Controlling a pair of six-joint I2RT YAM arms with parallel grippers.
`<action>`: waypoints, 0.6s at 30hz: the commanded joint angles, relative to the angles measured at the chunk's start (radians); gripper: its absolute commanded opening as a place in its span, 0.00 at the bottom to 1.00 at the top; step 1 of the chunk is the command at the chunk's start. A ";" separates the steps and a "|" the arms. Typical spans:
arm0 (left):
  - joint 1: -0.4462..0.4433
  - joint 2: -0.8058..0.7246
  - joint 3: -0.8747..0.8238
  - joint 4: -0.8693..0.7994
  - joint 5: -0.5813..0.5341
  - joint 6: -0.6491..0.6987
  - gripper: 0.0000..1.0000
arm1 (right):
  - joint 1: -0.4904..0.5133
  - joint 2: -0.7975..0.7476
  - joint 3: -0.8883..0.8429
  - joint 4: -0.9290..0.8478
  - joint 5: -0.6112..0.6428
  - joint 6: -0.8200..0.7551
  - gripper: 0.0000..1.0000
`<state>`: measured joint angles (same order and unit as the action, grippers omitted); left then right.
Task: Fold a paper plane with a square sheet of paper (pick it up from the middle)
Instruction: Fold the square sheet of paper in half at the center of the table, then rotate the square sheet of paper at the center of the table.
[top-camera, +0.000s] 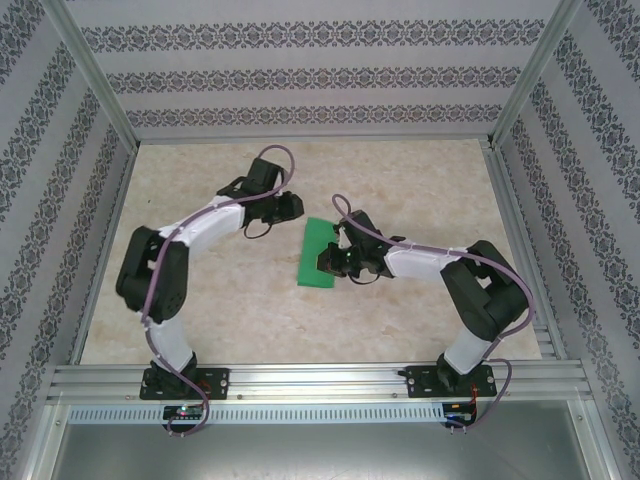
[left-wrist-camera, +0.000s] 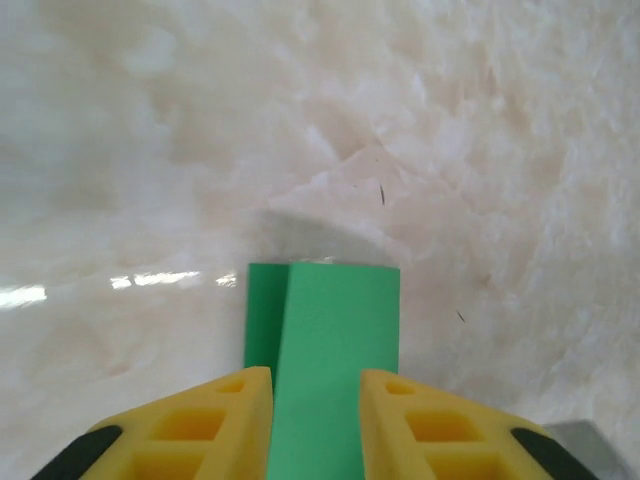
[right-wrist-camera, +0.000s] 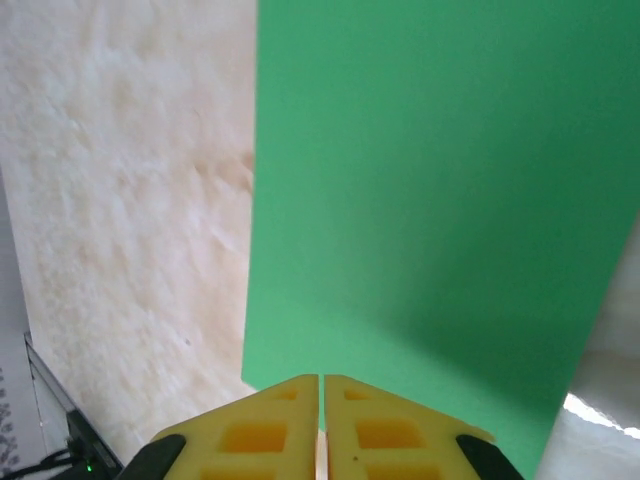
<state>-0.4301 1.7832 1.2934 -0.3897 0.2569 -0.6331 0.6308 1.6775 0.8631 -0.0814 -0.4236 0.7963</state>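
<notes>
At the middle of the pale marbled table (top-camera: 420, 200), a bright green sheet of paper (top-camera: 320, 252) lies between two robot arms, early in the folding of a paper plane. From above it reads as a narrow slanted oblong rather than a square. The left wrist camera shows one layer lying over another, with a darker strip along one side. By the look of it, the first fold in half is in hand and not yet creased flat. The right gripper (top-camera: 337, 262) sits at the sheet's near right edge, its yellow fingers (right-wrist-camera: 260, 420) pressed together with barely a slit between them. It appears to hover above the paper, holding nothing, and in its own camera the sheet looms large and close, with a shadow on the table beneath. The left gripper (top-camera: 288, 207) hovers at the far end with its jaws spread apart, holding nothing as far as can be judged, the paper seen through the gap. No pointed nose or centre ridge is to be seen, so most of the work lies ahead. The next move likely calls for the left gripper to press the layers down while the right lines up the edges and the crease is set; a slip of the thin sheet would leave a crooked fold
</notes>
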 joint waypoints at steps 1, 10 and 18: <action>0.011 -0.098 -0.090 0.003 -0.059 -0.016 0.35 | -0.025 -0.031 0.059 -0.054 0.075 -0.052 0.13; -0.014 -0.254 -0.306 0.105 -0.004 -0.049 0.43 | -0.049 0.062 0.150 -0.281 0.106 -0.179 0.11; -0.049 -0.296 -0.373 0.121 -0.057 -0.073 0.46 | 0.005 0.124 0.126 -0.261 0.019 -0.173 0.10</action>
<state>-0.4675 1.5249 0.9371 -0.3237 0.2253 -0.6838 0.6056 1.7634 0.9966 -0.3447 -0.3676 0.6437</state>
